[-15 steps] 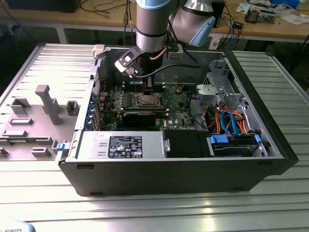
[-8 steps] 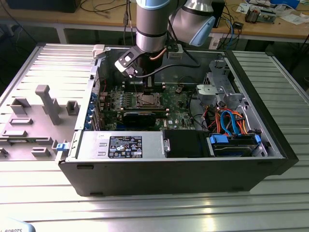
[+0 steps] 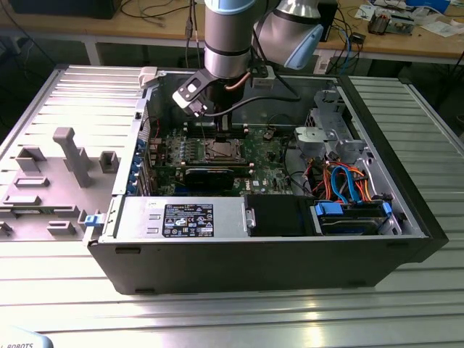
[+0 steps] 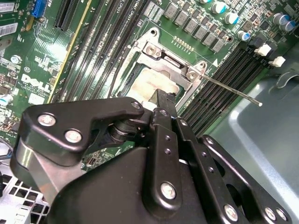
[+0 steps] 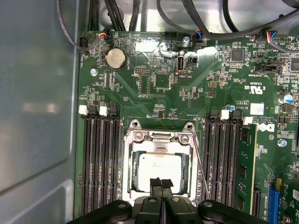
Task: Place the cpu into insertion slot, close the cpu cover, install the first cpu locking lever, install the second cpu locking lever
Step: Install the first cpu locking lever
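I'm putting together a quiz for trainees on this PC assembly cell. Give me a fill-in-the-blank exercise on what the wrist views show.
1. The cpu lies inside the insertion ____.
2. The gripper has its fingers ____ (open or shut), with the tips over the cpu's edge.
3. The silver cpu cover shows the cpu through its square ____.
4. Long black memory slots flank the cpu cover on ____ sides.

Missing words: slot; shut; window; both.

Upper middle in the exterior view, the arm [image 3: 230, 36] is silver-grey tubing with pale blue joint caps [image 3: 301, 43]. A black cable [image 3: 264, 100] loops beside it. In the second wrist view the gripper [image 4: 160, 95] is black linkage bars fastened with silver screws [image 4: 73, 136].
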`<state>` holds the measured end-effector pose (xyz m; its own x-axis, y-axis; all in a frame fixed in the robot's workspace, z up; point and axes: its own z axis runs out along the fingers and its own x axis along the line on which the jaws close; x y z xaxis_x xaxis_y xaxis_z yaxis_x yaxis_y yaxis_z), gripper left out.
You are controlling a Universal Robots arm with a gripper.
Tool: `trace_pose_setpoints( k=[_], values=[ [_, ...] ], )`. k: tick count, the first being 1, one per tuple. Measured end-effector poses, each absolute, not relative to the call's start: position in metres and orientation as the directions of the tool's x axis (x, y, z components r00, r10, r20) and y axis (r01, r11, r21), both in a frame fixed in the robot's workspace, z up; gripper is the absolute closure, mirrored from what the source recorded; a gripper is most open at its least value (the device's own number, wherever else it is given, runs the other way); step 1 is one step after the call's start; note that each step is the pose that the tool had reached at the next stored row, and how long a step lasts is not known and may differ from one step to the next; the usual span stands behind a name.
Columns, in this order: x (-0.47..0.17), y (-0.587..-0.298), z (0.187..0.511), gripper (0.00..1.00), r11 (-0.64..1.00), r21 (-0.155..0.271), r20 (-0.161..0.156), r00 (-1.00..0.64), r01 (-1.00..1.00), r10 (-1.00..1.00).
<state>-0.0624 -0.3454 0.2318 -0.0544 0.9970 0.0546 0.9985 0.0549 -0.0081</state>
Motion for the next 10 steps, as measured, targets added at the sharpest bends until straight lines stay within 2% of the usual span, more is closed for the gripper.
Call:
trace_pose_setpoints(
  k=[10],
  values=[
    [-0.0624, -0.3453, 0.2337, 0.89, 0.111, -0.008, 0.055, -0.11, 0.994, 0.992]
  ],
)
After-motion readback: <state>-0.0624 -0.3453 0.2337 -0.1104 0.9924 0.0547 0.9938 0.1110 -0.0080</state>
